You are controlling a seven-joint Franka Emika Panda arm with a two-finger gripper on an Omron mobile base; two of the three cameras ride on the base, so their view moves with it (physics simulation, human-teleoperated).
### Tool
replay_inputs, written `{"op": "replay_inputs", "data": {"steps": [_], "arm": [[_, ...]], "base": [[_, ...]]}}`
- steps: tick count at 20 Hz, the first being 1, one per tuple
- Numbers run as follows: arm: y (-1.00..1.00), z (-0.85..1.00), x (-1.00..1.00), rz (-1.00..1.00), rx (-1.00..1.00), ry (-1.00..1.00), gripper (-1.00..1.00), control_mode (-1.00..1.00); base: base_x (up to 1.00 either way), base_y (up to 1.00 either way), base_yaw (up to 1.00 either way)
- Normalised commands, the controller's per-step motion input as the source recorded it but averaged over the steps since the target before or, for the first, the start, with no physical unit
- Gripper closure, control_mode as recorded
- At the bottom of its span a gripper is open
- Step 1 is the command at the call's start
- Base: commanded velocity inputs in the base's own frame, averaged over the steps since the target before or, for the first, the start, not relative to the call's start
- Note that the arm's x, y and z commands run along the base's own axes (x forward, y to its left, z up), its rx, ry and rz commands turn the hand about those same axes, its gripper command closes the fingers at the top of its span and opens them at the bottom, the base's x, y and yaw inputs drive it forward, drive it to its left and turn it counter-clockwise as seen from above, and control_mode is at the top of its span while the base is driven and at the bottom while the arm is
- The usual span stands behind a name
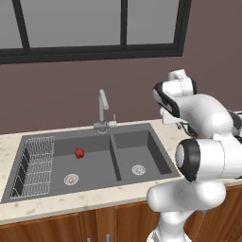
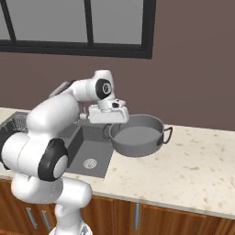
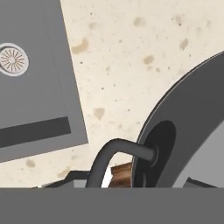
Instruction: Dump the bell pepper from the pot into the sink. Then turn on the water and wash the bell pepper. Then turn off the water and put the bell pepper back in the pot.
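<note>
The red bell pepper (image 1: 79, 152) lies on the floor of the left basin of the dark grey sink (image 1: 113, 158), above that basin's drain. My gripper (image 2: 111, 130) is shut on the left loop handle (image 3: 111, 153) of the grey pot (image 2: 137, 135). It holds the pot over the counter just right of the sink (image 2: 87, 151). The pot's inside looks empty where it shows. In the hand view the pot's wall (image 3: 197, 131) curves up the right side, with the sink's corner (image 3: 30, 87) at the left.
A wire rack (image 1: 35, 165) fills the sink's left end. The gooseneck faucet (image 1: 101, 106) stands behind the divider. Speckled counter (image 2: 197, 170) stretches right of the pot. A dark-framed window (image 1: 94, 49) runs along the wall above.
</note>
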Motion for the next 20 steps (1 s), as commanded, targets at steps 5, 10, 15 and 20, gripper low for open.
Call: {"op": "replay_inputs", "data": {"steps": [5, 10, 15, 20], "arm": [[-0.48, -0.61, 0.16, 0.03, 0.01, 0.00, 1.00, -1.00], [-0.18, -0.37, 0.12, 0.06, 0.04, -0.10, 1.00, -1.00], [-0.01, -0.35, 0.26, 0.06, 0.04, -0.09, 1.00, -1.00], [-0.02, -0.45, 0.19, 0.04, 0.01, -0.14, 1.00, -1.00]], "base": [[0.00, 0.00, 0.00], [0.00, 0.00, 0.00], [0.00, 0.00, 0.00], [0.00, 0.00, 0.00]]}}
